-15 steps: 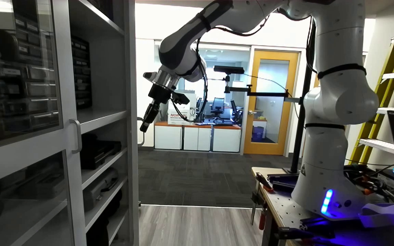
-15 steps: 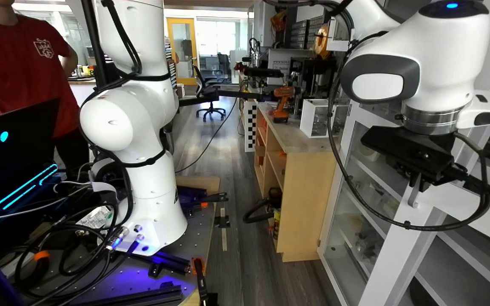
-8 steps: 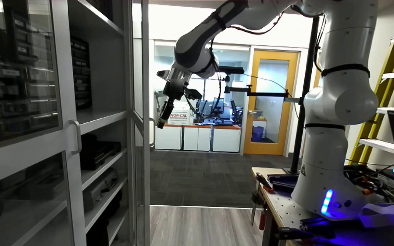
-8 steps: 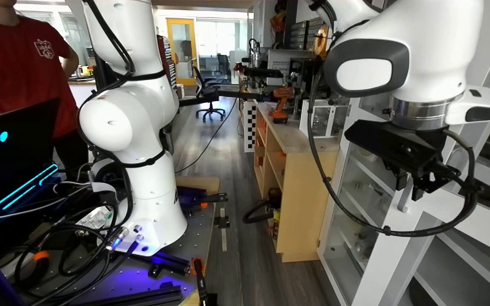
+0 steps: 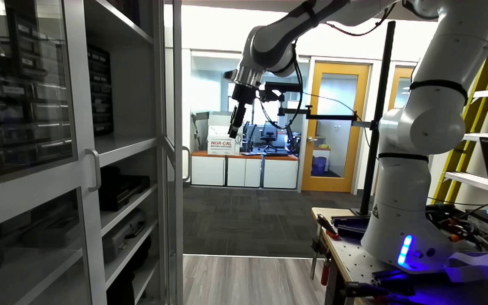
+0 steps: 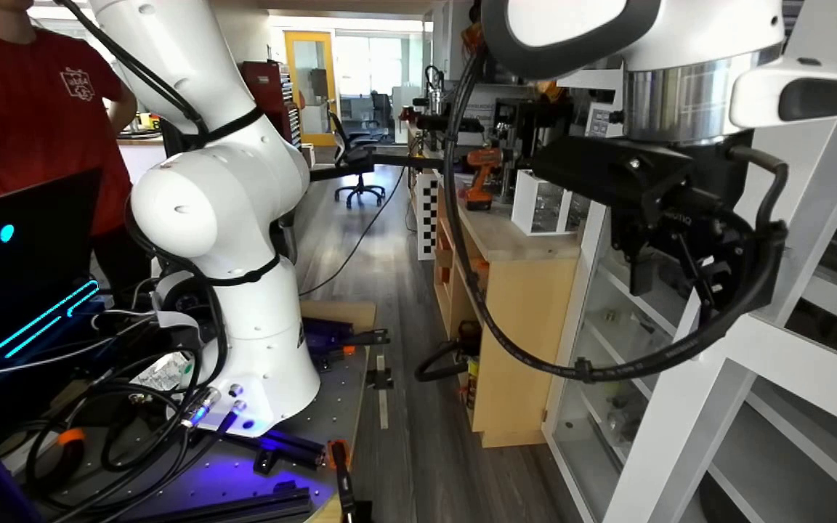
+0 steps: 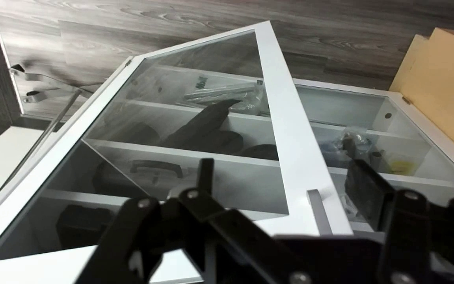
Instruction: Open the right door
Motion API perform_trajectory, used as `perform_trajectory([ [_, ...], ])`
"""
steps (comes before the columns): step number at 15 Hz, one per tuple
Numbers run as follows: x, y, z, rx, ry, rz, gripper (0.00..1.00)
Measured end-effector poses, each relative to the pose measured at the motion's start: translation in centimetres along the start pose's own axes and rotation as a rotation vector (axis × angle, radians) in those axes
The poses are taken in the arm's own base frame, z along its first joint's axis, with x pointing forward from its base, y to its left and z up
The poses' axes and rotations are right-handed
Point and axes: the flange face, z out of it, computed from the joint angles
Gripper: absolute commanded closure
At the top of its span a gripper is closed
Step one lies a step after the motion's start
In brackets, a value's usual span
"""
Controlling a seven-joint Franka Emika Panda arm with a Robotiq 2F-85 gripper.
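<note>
The right door, clear glass in a pale metal frame, stands swung out from the cabinet. It shows nearly edge-on in an exterior view, with the cabinet shelves exposed beside it. Its slim bar handle lies between the finger outlines in the wrist view, farther off and partly covered by the gripper body. My gripper is open, its fingers spread wide and holding nothing. In an exterior view the gripper hangs apart from the handle, higher and on the robot's side of it.
The twin glass door fronts the cabinet's other half. A wooden bench adjoins the cabinet, with an orange drill on top. A cable loops below the wrist. A person in red stands behind the robot's table.
The gripper was shut at the handle; it has opened and drawn back and upward toward the robot base. The door swung farther out, then settled back slightly.
</note>
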Motion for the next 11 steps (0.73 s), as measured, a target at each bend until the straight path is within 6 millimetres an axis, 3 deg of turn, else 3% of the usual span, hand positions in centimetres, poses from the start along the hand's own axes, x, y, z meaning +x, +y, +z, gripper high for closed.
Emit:
perform_trajectory([
  [6, 0.4, -2.4, -0.3, 0.016, -0.060, -0.018, 0.00],
  [11, 0.6, -2.8, 0.0, 0.006, -0.077, 0.002, 0.00],
])
